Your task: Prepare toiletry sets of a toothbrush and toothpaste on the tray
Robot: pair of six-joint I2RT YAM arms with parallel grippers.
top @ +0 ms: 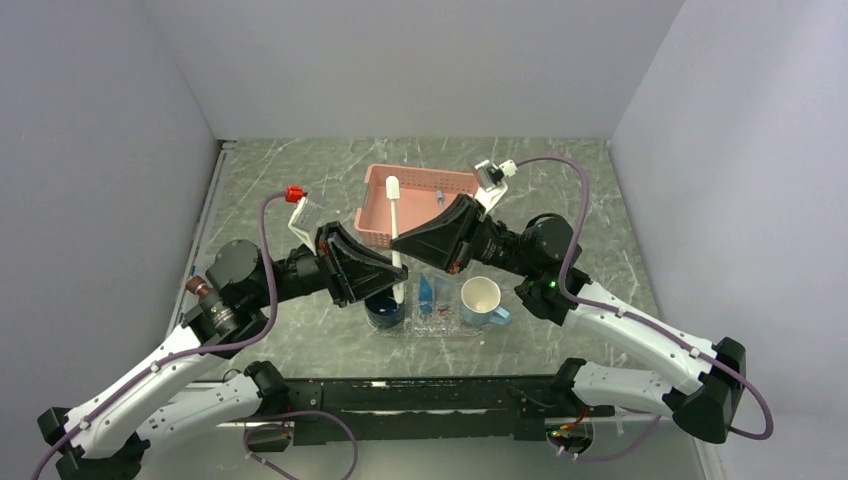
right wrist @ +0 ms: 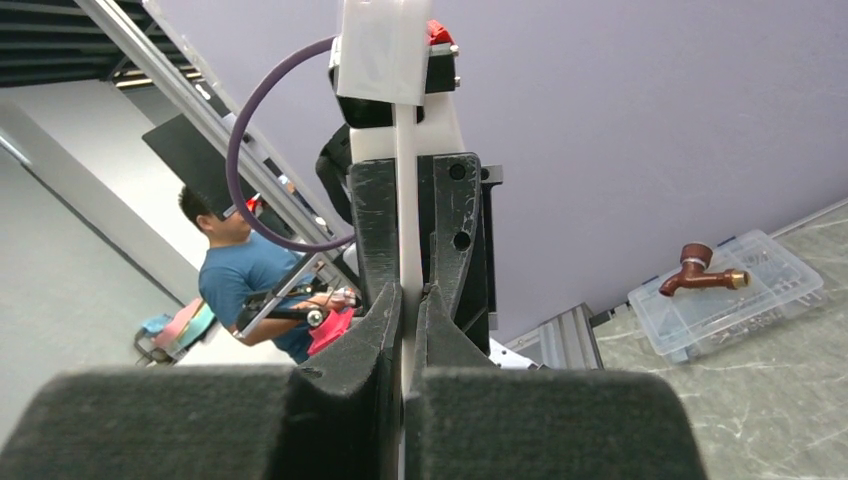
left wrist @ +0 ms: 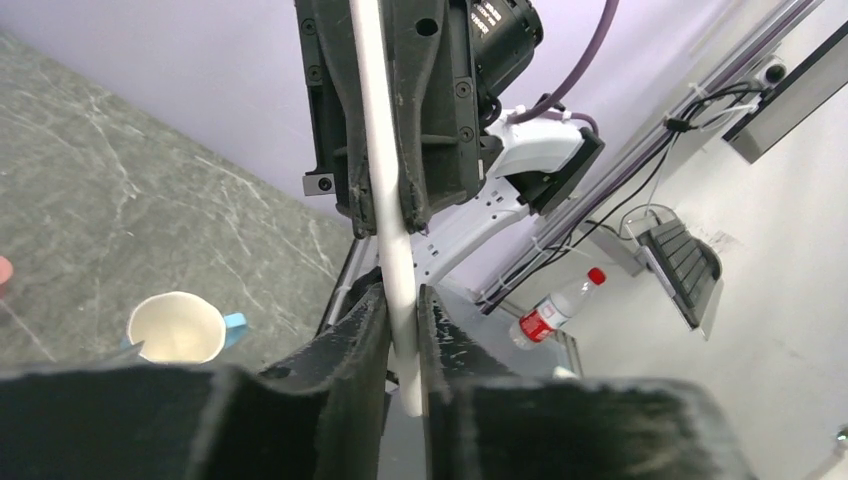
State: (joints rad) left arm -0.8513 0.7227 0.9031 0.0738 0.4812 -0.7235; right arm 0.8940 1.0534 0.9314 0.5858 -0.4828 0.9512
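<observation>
Here, toothbrush (top: 394, 210) pinched in right hand (right wrist: 408, 300), left hand (left wrist: 403, 310) gripping handle end.

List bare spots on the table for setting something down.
Free: table left of the basket; the strip in front of the tray. Crowded: centre, left gripper and right gripper on the toothbrush, with tubes, blue mug and white mug close by.

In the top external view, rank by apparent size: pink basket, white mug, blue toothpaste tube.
1. pink basket, even though partly hidden
2. white mug
3. toothpaste tube, clearly smallest
</observation>
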